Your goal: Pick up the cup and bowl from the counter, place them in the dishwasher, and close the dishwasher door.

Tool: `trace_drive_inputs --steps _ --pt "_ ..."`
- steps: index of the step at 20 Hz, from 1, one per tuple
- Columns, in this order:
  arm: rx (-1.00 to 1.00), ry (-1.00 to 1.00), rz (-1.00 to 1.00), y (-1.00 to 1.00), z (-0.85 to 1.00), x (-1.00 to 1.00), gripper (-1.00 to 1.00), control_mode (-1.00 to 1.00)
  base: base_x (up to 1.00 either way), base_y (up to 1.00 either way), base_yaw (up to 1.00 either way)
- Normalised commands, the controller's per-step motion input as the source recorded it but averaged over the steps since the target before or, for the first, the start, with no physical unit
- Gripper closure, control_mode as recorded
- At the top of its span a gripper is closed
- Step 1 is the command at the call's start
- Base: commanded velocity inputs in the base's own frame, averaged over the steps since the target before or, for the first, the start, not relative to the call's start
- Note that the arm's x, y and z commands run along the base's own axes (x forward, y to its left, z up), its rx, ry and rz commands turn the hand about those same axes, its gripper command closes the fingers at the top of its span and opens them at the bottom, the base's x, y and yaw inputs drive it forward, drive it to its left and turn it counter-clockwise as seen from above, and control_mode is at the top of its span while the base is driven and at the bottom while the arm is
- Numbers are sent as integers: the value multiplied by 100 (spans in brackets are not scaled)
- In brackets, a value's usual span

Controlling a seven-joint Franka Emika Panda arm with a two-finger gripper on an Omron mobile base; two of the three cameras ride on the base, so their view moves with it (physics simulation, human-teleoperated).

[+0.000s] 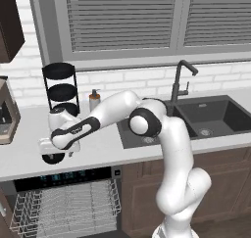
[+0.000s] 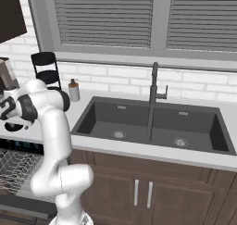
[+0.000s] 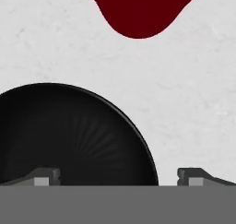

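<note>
Grey-white countertop (image 1: 112, 149) is being shown along a brick wall, with a dark double sink (image 2: 152, 124) set into it. Below it, the dishwasher (image 1: 63, 176) is standing open, its white wire rack (image 1: 63, 207) pulled out and holding no cup or bowl that can be made out.

Nothing of the task is judged to be done: both items are lying on the counter and the door is yet to be closed. One bowl (image 3: 69, 135) is being seen in the hand view, at about eight o'clock, and one red cup (image 3: 140, 8) at twelve o'clock, a strip of bare counter between them. In the left base view the bowl (image 1: 53, 158) is peeking out under the hand, near the counter's front edge.

The gripper (image 3: 119, 176) is being held spread wide just above the counter, pinching nothing; one fingertip (image 3: 44, 176) is over the bowl's inside, the other over the counter, so the bowl's rim is being straddled. A grasp of the bowl is judged to be the step in hand.

One faucet (image 1: 180, 83), one soap dispenser (image 1: 94, 100) and one three-tier stand (image 1: 61, 87) are also being counted.
</note>
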Motion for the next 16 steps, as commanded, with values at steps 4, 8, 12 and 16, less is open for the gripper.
trace_drive_inputs --steps 4,8,12,16 --pt "0 2 0 6 -11 0 -100 -100 0 0 0" --pt "0 2 0 2 0 0 100 -100 0 0 0" --pt "0 0 0 0 0 0 100 -100 0 0 0" --pt "0 0 0 0 0 0 100 -100 0 0 0"
